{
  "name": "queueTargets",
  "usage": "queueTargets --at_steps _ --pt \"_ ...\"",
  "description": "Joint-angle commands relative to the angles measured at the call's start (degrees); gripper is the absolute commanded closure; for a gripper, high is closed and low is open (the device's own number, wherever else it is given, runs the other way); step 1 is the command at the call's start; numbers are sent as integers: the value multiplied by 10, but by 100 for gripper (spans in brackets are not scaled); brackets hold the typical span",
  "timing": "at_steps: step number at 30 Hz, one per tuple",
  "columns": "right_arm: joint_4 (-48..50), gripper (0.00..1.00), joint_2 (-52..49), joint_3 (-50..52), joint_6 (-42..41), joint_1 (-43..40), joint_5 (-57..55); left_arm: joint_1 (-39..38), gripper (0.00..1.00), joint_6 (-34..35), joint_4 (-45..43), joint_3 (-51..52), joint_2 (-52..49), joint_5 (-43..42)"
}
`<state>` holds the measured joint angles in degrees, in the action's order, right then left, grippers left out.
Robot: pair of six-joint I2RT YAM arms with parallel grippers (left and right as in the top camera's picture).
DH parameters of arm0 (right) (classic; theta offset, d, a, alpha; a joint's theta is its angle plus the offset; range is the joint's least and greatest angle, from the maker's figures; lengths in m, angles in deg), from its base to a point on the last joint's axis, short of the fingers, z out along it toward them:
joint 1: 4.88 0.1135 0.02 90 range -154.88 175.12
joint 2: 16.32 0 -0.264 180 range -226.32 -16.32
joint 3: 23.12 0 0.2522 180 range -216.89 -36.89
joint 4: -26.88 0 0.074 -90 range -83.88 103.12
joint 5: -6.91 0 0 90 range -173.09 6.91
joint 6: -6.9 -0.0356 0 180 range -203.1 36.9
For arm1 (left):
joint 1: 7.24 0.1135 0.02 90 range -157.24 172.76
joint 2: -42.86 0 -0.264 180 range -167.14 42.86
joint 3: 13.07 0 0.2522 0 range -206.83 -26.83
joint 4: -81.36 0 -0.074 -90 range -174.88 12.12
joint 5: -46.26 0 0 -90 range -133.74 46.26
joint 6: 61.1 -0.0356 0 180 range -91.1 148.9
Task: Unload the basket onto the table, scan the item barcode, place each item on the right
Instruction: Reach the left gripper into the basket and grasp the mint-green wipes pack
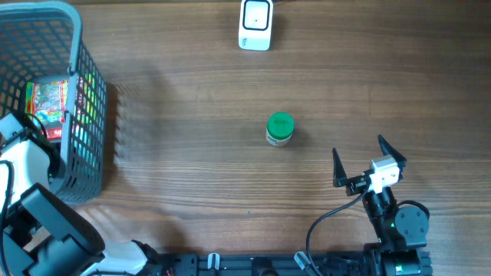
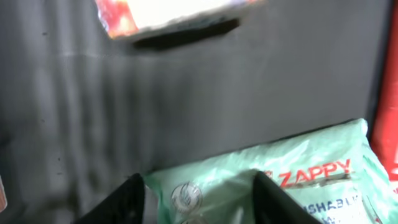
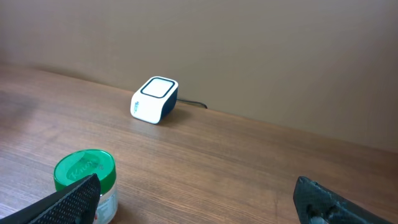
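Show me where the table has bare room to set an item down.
Bare wood: the wide stretch between basket and green-lidded jar; the strip between jar and scanner; the far corner right of the scanner. Crowded: inside the basket, where packets lie packed.

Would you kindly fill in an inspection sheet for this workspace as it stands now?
Surface: wooden table.
Job's things: scanner at the far edge; green-lidded jar upright mid-table; pale green pouch in the basket at the left.
Clutter: red packet, also in the basket.
Claws: left claw down in the basket, fingers at one end of the pouch, grip unclear; right claw open, apart from the jar.
Cables: scanner cable leaves its back; black cable loops by the right arm.
Surroundings: plain wall behind the table.
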<state>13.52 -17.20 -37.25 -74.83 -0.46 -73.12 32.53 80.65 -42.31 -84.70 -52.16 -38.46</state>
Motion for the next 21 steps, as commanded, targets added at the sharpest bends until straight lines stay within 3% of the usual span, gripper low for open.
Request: queueTargets --at_steps 1,4,11,12,13,16,17,18,21 --pt "2 0 3 1 6 2 -10 2 66 2 4 45 -6 5" --pt "2 0 3 1 6 2 -10 2 93 2 -2 60 -6 5" --pt "2 0 3 1 6 2 -10 8 96 -18 12 22 16 -47" --pt "2 0 3 1 6 2 -10 7 92 -30 19 7 23 -59" --pt "2 0 3 1 6 2 -10 7 81 -40 26 -10 32 -65" --pt "2 0 3 1 6 2 -10 7 18 -51 65 -68 62 -63" --pt "2 0 3 1 6 2 -10 7 6 -51 73 -81 70 -63" --pt "2 0 3 1 6 2 -10 7 0 -51 76 -92 78 -63" --pt "2 0 3 1 6 2 -10 7 0 -51 66 -98 89 -63"
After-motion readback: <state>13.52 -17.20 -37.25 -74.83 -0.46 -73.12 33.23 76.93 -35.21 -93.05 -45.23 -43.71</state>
